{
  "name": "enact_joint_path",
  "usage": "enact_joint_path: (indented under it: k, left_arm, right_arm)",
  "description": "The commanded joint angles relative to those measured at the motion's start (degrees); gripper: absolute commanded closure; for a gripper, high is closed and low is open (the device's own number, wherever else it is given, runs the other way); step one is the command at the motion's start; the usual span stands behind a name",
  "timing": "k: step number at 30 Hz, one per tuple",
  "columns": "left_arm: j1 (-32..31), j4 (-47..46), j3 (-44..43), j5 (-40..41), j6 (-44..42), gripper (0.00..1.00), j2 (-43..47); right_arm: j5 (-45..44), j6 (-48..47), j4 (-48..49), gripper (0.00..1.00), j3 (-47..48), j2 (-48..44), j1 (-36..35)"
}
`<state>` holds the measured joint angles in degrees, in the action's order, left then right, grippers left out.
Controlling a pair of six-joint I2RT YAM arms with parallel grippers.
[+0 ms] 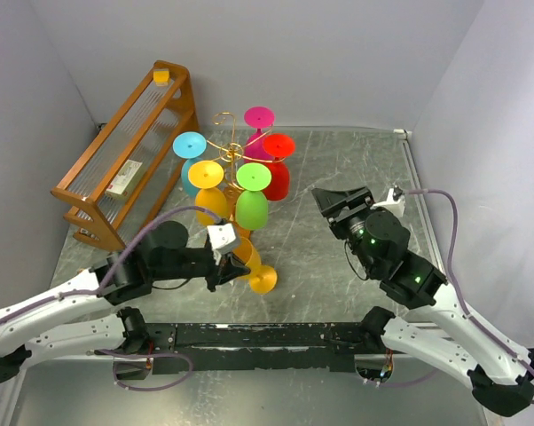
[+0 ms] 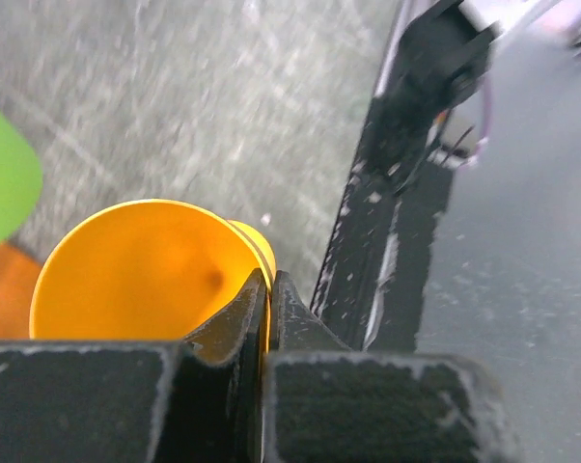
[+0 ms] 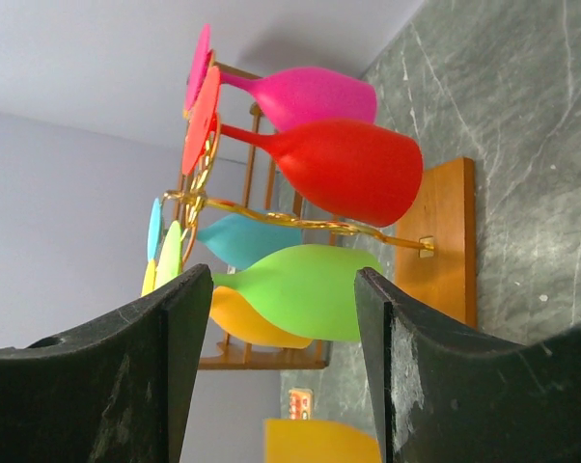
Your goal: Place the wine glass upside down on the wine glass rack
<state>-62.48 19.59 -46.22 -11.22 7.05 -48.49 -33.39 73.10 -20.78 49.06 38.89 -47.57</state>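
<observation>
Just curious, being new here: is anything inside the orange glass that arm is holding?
Nothing shows inside the orange glass: a bare bowl, its rim pinched by the left gripper. The gripper's body covers the bowl's near part.

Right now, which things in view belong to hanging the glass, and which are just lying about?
In the job:
orange wine glass, pinched at its rim by the left gripper
wine glass rack

Lying about:
slanted wooden shelf
white box on it
yellow block on its top
five glasses already hung
</observation>
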Motion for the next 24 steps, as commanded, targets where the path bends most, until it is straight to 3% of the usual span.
enact_joint_path:
  k: [1,4,14,24]
  left_arm:
    - [-0.39,-7.38,-5.35,-8.79,-0.74,0.93,4.04]
    - [-0.36,-10.98,-7.51,-9.68,-0.60,0.93,5.54]
    - [-0.41,-24.97,-11.58,-1.85,0.90,0.93,6.76]
    - [-0.36,-43.71,-8.19,7.71,1.79,0.93,7.45]
  right_arm:
    - [3.94,-7.67,4.91,0.39,2.54,-0.85,0.31]
    - [7.91,-12.33,8.30,0.39,4.62,-0.57,0.31]
    - [16.97,-23.70,20.06,0.33,6.31,-1.60,0.35]
    - [31.90,-31.92,35.86,0.30,3.85,-3.74,0.37]
